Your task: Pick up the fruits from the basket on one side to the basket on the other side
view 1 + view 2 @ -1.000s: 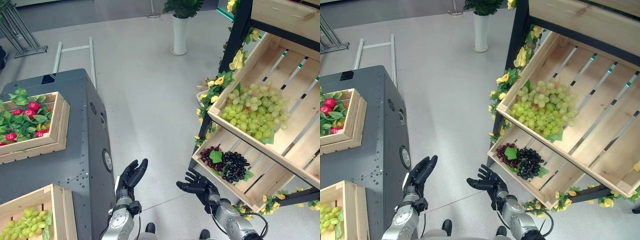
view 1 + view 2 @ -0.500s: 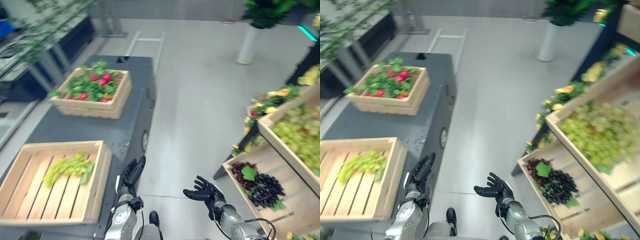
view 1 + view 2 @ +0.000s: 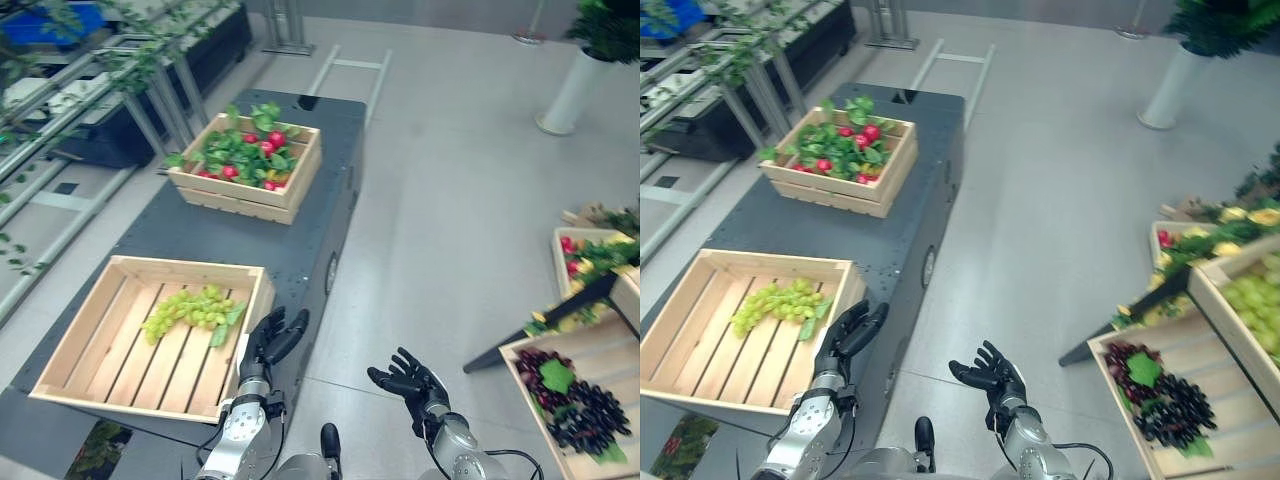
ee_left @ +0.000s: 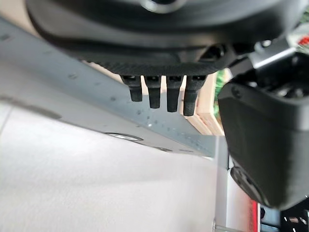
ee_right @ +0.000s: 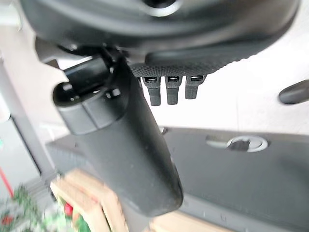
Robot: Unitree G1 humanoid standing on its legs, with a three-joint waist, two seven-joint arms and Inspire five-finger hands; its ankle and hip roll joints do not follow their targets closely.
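Left hand: your left hand (image 3: 268,340) is raised just off the near corner of the dark counter (image 3: 300,235), fingers loosely spread, holding nothing. In its wrist view the fingers (image 4: 166,94) hang straight with the counter's edge past them.
Right hand: your right hand (image 3: 408,382) hangs over the bare floor (image 3: 440,200), palm facing inward, fingers fanned and relaxed, with nothing in it. Its wrist view shows the thumb (image 5: 120,145) standing clear of the fingers.
Near crate: the slatted wooden crate (image 3: 120,300) sits on the counter's near end, on your left side. One bunch of green grapes (image 3: 190,312) lies inside it, toward its far right part.
Far crate: a second wooden crate (image 3: 285,180) stands further along the counter, well apart from the first, full of red fruits among green leaves (image 3: 245,155).
Shelf crates: on your right, a tilted shelf crate (image 3: 1110,365) holds dark grapes (image 3: 1165,400) with a green leaf on top. Above it, another crate's corner shows pale green grapes (image 3: 1255,305). Beyond those, a small box of red and yellow items (image 3: 590,250) sits low by the floor.
Background: a white planter (image 3: 570,90) stands on the floor at the far right.
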